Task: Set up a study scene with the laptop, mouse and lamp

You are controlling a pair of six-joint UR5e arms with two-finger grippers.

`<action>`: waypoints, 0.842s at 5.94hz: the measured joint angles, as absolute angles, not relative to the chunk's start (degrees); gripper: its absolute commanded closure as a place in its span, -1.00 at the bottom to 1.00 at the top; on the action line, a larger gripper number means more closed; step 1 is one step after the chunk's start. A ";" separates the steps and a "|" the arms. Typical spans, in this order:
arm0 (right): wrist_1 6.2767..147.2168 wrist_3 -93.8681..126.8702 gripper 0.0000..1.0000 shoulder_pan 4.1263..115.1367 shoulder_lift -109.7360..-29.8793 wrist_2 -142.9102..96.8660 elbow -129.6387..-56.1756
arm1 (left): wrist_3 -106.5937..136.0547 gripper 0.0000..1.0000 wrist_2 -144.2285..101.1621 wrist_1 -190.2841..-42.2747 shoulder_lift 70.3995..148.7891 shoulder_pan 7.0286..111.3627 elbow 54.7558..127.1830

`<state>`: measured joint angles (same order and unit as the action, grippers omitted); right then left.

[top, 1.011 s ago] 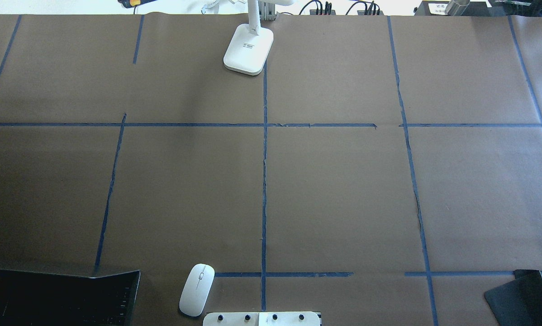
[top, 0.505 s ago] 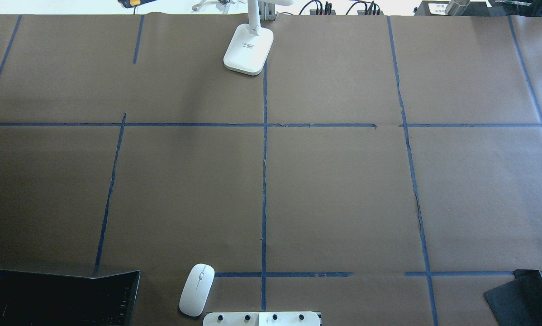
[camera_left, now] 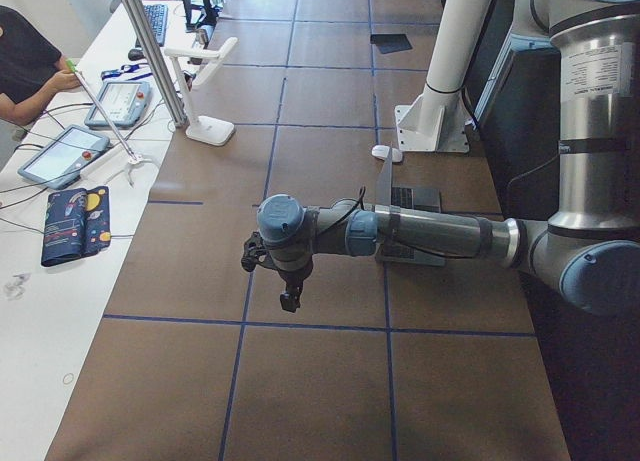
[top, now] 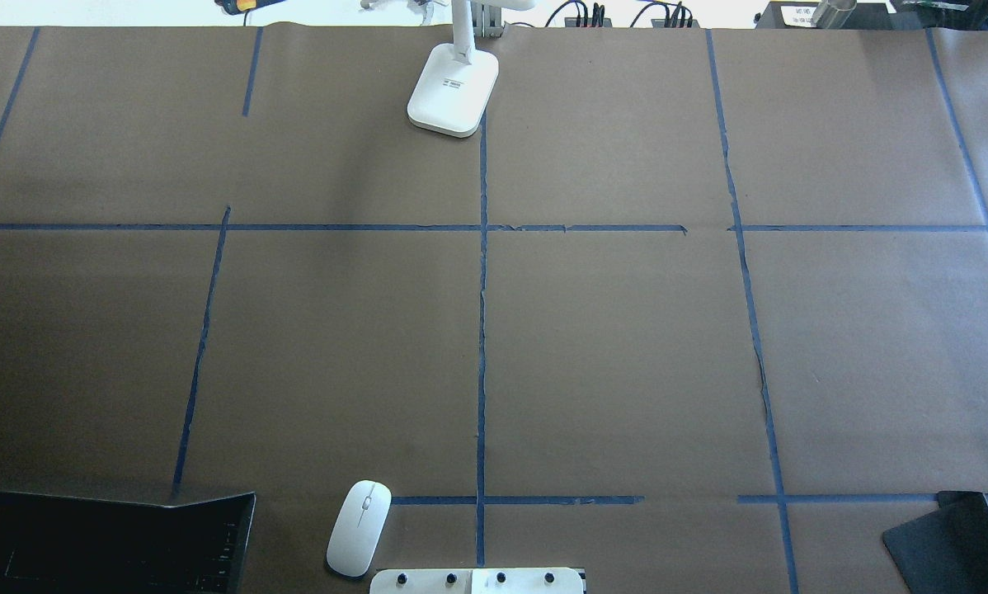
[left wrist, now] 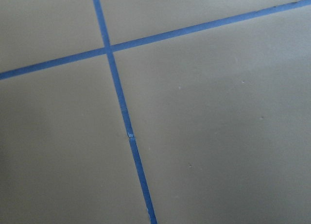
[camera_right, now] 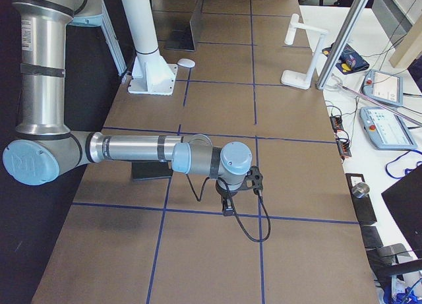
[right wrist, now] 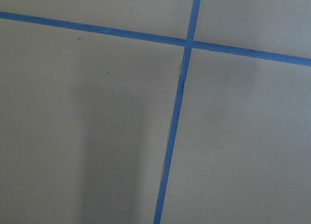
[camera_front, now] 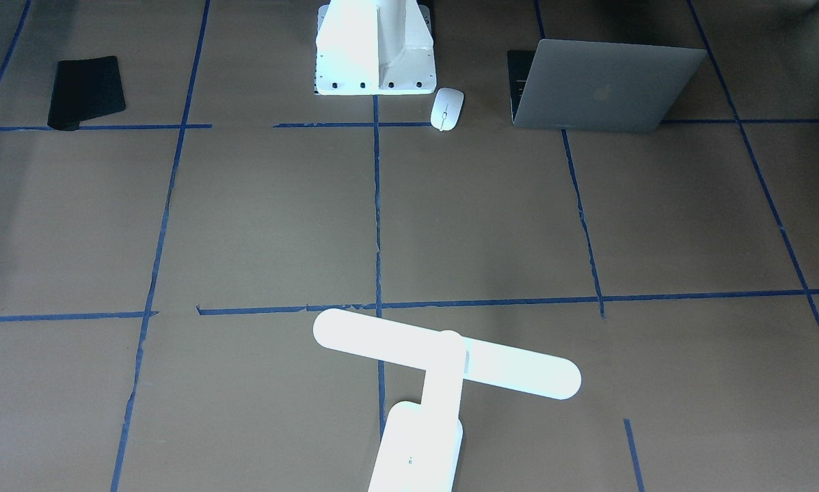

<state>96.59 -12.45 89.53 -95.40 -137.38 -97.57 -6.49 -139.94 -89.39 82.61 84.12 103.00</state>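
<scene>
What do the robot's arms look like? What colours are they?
The left arm and the right arm are shiny silver tubes joined by round grey-blue caps. The left gripper and the right gripper are small and black. A thin black cable loops off the right wrist.

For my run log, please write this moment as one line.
laptop open; mouse beside pedestal; lamp at far edge; left tool, right tool away from all
</scene>
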 measured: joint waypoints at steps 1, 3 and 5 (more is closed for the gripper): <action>96.59 -12.53 -1.00 89.28 -95.49 -138.38 -97.74 | -1.06 -1.00 -141.36 -91.99 82.36 81.04 104.25; 96.59 -12.47 -1.00 88.75 -95.29 -140.03 -97.87 | 13.05 -1.00 -141.99 -95.99 80.66 73.26 110.79; 96.59 -12.15 -1.00 87.88 -94.97 -140.36 -97.91 | 32.63 -1.00 -141.65 -96.47 77.44 66.01 120.51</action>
<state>96.59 -12.15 87.88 -94.97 -140.36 -97.91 32.63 -141.65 -96.47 77.44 66.01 120.51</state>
